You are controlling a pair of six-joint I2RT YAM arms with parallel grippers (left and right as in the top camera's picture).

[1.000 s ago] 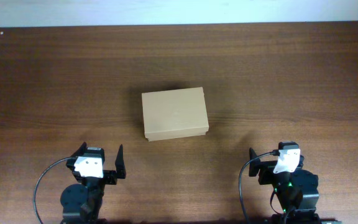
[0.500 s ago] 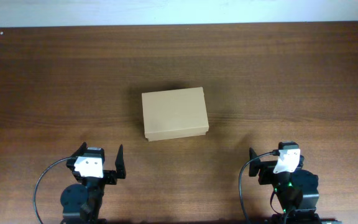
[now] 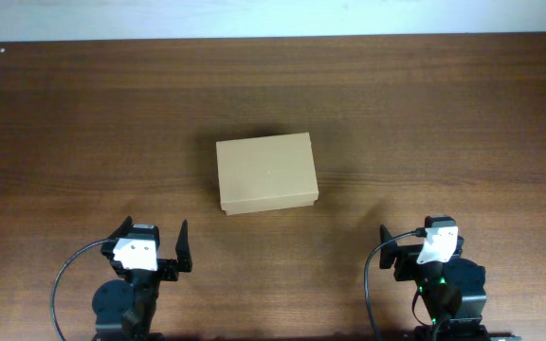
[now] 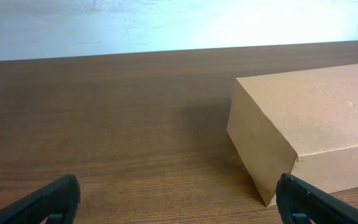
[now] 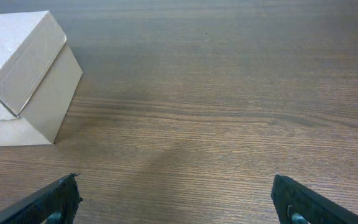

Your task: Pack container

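The container (image 3: 266, 172) is a plain tan cardboard box with its flap lid shut, lying flat at the middle of the brown table. It shows at the right of the left wrist view (image 4: 309, 130) and at the upper left of the right wrist view (image 5: 23, 78). My left gripper (image 3: 153, 248) is open and empty near the front edge, left of the box and short of it (image 4: 178, 202). My right gripper (image 3: 415, 248) is open and empty near the front edge, right of the box (image 5: 178, 202). No markers or other items are in view.
The wooden table (image 3: 444, 123) runs to a pale wall at the back. Each arm's base and cable sit at the front edge.
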